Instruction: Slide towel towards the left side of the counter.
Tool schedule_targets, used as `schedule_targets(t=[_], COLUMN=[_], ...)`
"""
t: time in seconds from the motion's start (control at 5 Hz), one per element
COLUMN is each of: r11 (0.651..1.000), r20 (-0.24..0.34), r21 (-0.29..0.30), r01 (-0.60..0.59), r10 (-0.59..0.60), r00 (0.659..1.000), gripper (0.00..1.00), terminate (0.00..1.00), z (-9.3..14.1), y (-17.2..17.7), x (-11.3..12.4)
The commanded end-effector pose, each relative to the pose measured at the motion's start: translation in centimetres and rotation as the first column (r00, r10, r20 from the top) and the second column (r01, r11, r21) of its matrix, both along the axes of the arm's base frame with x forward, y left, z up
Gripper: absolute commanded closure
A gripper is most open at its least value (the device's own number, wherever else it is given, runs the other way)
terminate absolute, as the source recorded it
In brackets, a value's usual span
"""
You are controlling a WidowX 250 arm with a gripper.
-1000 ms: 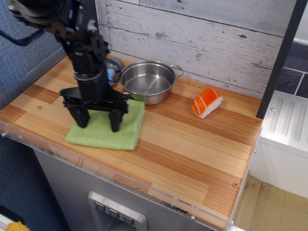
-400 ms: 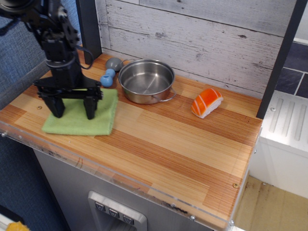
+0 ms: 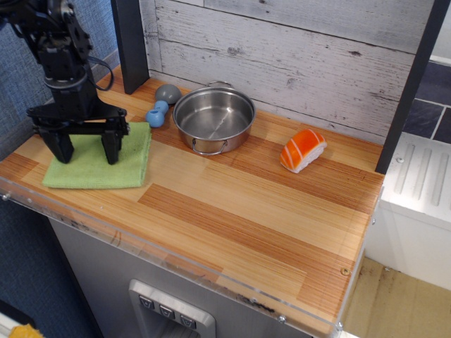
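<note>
Nearest you runs the clear plastic front edge of the tabletop (image 3: 232, 211), a wide surface of light and reddish-brown wood strips over a grey base (image 3: 106, 274) with a small panel of buttons (image 3: 169, 311) low on its front.

On the left end of the tabletop lies the towel (image 3: 84, 169) — flat, light green, roughly square, its near edge close to the plastic front edge and its left corner near the tabletop's left side. Your pincer (image 3: 83, 146) stands on it: the two black fingers (image 3: 111, 144) are spread wide apart, tips pointing down and pressed onto the cloth, one toward the towel's left part and one toward its right. Nothing is clamped between them. The black arm (image 3: 60, 49) rises straight up from the pincer toward the top left corner.

Just beyond the towel's far right corner you see a small blue piece (image 3: 156, 114) with a grey rounded piece (image 3: 168, 93) behind it — whether they are one thing or two you cannot tell. Right beside them sits the steel pot (image 3: 213, 118), empty, apart from the towel.

Further right, well apart from the pot, an orange-and-white sushi piece (image 3: 303, 149) lies near the back.

Behind everything stands a wall of whitewashed planks (image 3: 296, 56), with a dark post (image 3: 130, 42) at its left.
</note>
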State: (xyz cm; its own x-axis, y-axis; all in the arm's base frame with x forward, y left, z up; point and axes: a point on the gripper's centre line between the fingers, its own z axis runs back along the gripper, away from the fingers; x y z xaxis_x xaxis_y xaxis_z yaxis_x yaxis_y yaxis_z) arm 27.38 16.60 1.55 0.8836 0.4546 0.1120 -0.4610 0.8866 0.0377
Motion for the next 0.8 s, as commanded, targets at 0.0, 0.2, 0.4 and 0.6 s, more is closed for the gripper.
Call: schedule_targets(t=[0.0,0.2,0.4,0.6], r11=[1.0,0.999,0.998,0.998], r20=[0.035,0.053,0.083,0.119], r21=[0.016,0.0,-0.009,-0.006], r01=[0.015,0.04,0.057,0.056], r10=[-0.015,-0.04,-0.056,-0.055], r00=[0.999,0.998,0.995,0.991], gripper=[0.0,0.0,0.0,0.0], terminate=[0.0,0.0,0.0,0.0], z=[1.5,2.9,4.7,7.2], y=[-0.4,-1.8,-2.9,-3.9], x=[0.1,0.5,0.9,0.5])
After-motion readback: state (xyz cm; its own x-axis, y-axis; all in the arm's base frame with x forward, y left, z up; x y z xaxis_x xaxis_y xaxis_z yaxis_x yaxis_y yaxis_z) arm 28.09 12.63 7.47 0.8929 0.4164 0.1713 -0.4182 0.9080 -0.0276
